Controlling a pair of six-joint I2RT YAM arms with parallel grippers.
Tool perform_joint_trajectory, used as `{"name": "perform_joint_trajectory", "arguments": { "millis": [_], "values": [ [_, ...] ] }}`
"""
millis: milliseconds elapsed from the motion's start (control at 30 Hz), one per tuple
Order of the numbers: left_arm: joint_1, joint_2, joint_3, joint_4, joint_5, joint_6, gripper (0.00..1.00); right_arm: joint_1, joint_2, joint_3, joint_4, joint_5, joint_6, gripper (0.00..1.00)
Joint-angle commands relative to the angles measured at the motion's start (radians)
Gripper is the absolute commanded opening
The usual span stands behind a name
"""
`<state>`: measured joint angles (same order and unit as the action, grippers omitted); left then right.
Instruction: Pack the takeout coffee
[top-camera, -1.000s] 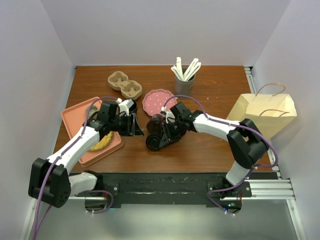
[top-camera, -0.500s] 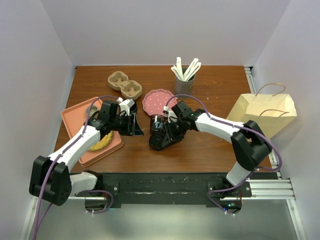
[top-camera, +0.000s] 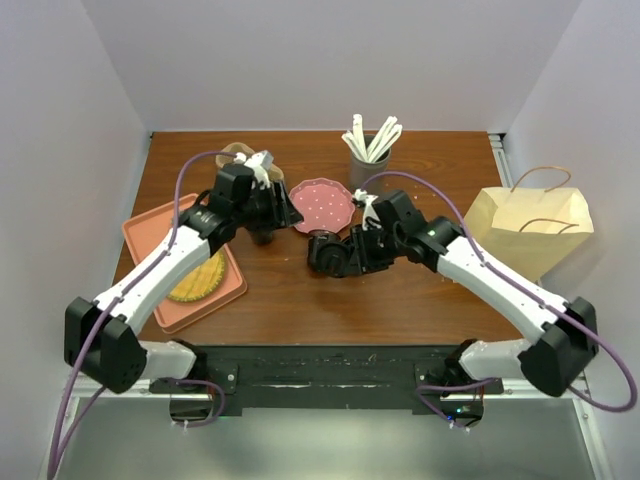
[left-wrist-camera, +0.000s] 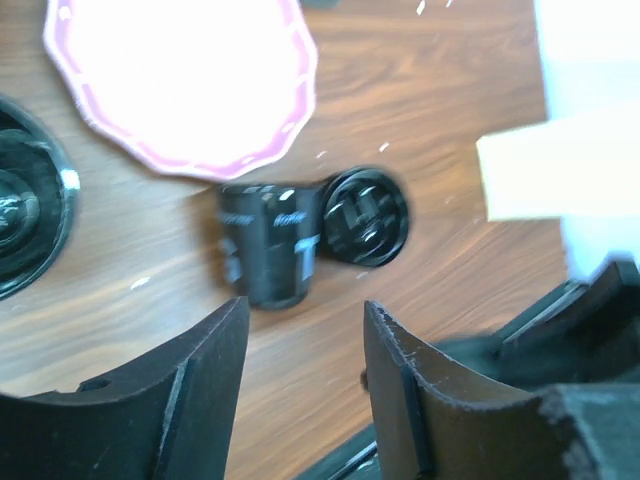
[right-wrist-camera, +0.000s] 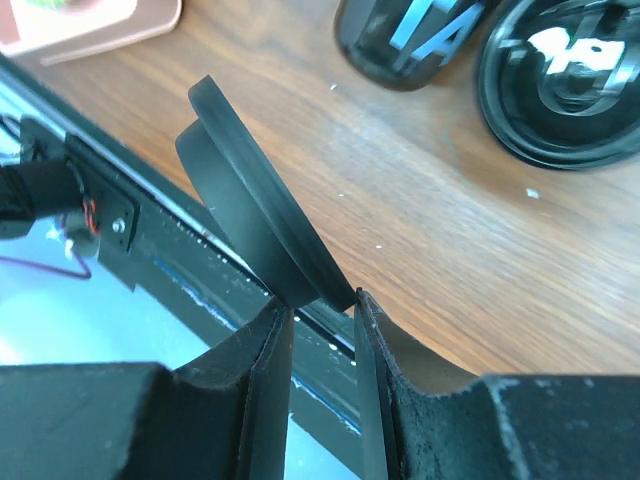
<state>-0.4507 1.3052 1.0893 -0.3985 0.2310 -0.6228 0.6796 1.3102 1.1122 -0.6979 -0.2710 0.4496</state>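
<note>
- Status: right gripper (right-wrist-camera: 318, 305) jaws clenched on a round black plastic lid (right-wrist-camera: 255, 200). They pinch it by the rim, and it stands on edge above the brown wooden bench (right-wrist-camera: 450, 250).
- Left: left gripper (left-wrist-camera: 302, 322) jaws released, nothing between them. It hovers over the bench near the pink scalloped plate (left-wrist-camera: 180, 80).
- Cup: black cylindrical takeout cup (left-wrist-camera: 268, 245) lies on its side on the bench, just below the plate, between the two grippers. The held lid looks to sit just beside one end of it; can't tell whether they touch.
- Spare: second round black lid (right-wrist-camera: 560, 80) lies flat on the bench just beside the cup.
- Step in hand, my read: capping the cup. That won't go well with the cup lying down, since it would roll under any push.
- Fix: left arm grips the cup across its body, stands it up clear of the plate and the flat lid, then braces it.
- Then the right arm turns the lid flat, centres it over the mouth and presses straight down. The rim pinch is thin, so a skewed push would likely pop the lid out of the jaws.
- Bag: tan paper bag with handles (top-camera: 530, 225) sits at the right side of the bench, well apart from the cup. The cup is not in it, so I'd call this early in the task.
</note>
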Motion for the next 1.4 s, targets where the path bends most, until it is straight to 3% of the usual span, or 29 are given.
{"name": "perform_joint_trajectory", "arguments": {
  "millis": [0, 100, 233, 400, 500, 800, 1033, 1367],
  "values": [
    [-0.017, 0.146, 0.174, -0.051, -0.094, -0.259, 0.53, -0.003, -0.1, 0.041, -0.092, 0.142, 0.046, 0.27],
    [-0.071, 0.226, 0.312, -0.147, -0.166, -0.337, 0.54, -0.003, -0.176, 0.026, -0.1, 0.177, 0.075, 0.27],
    [-0.094, 0.323, 0.426, -0.291, -0.196, -0.57, 0.56, -0.003, -0.252, 0.032, -0.127, 0.222, 0.087, 0.27],
    [-0.114, 0.463, 0.664, -0.638, -0.262, -0.686, 0.55, -0.003, -0.273, 0.037, -0.16, 0.24, 0.07, 0.27],
    [-0.115, 0.522, 0.704, -0.721, -0.239, -0.753, 0.55, -0.003, -0.281, 0.037, -0.16, 0.246, 0.064, 0.28],
    [-0.115, 0.654, 0.698, -0.694, -0.142, -0.815, 0.55, -0.003, -0.278, 0.075, -0.186, 0.27, 0.031, 0.28],
    [-0.109, 0.741, 0.793, -0.747, -0.182, -0.81, 0.59, -0.003, -0.298, 0.06, -0.199, 0.271, 0.024, 0.28],
    [-0.102, 0.79, 0.782, -0.746, -0.163, -0.807, 0.62, -0.002, -0.305, 0.069, -0.215, 0.294, 0.012, 0.28]
  ]
}}
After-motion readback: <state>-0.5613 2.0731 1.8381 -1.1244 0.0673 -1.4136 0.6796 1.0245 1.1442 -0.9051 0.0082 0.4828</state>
